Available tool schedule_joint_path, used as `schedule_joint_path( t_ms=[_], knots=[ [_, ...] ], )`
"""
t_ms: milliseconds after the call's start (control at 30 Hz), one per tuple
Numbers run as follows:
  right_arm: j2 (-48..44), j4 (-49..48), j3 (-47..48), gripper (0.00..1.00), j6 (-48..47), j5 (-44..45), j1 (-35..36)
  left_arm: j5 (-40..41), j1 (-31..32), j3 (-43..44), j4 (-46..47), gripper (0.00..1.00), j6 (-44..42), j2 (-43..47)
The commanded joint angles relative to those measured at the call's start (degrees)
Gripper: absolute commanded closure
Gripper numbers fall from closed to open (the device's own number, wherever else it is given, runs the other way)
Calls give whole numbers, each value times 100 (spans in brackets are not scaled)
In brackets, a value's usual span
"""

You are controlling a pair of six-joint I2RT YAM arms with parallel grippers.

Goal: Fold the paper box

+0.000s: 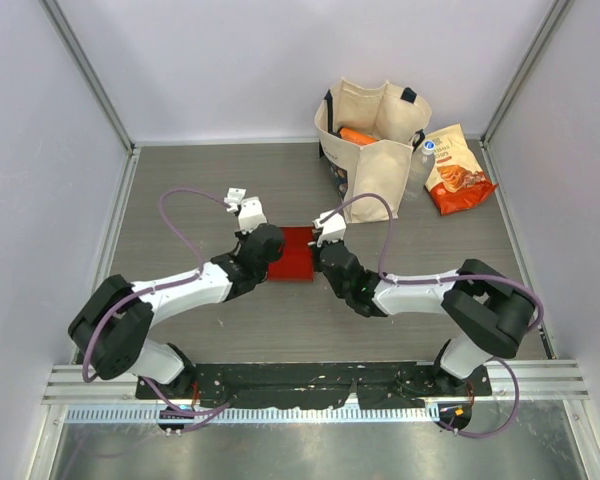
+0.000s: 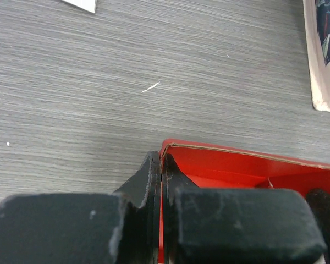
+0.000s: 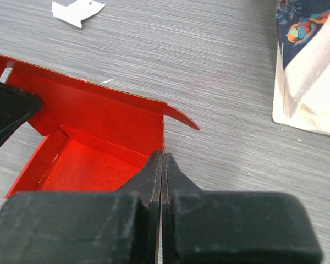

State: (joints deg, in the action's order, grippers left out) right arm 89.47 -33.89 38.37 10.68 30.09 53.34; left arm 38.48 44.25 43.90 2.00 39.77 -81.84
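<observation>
The paper box (image 1: 293, 253) is bright red card and is held above the grey table between my two grippers, its side walls standing up. In the left wrist view, my left gripper (image 2: 161, 163) is shut on the box's left wall, and the red inside of the box (image 2: 236, 166) spreads to the right. My right gripper (image 3: 163, 157) is shut on the right wall, where a small corner flap sticks out, with the red floor of the box (image 3: 93, 165) to its left. From above, the left gripper (image 1: 271, 248) and the right gripper (image 1: 324, 256) pinch opposite sides of the box.
A beige tote bag (image 1: 372, 140) stands at the back, right of centre, with an orange-red snack bag (image 1: 458, 170) beside it. A white paper scrap (image 3: 77, 11) lies on the table beyond the box. Enclosure walls close in the table on the left, back and right.
</observation>
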Motion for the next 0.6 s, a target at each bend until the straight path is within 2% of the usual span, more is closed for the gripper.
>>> schedule_joint_path(
  t_ms=[0, 100, 233, 567],
  knots=[
    [272, -847, 180, 100, 373, 1699, 396, 546, 49, -319, 1310, 100, 435, -69],
    [457, -1145, 57, 100, 400, 2349, 615, 555, 57, -662, 1845, 100, 506, -112],
    [571, -1681, -154, 100, 435, 2695, 748, 556, 93, -1093, 2453, 100, 470, -69],
    [730, -2183, -532, 100, 768, 2652, 871, 494, 163, -1437, 2744, 100, 260, -7]
  ],
)
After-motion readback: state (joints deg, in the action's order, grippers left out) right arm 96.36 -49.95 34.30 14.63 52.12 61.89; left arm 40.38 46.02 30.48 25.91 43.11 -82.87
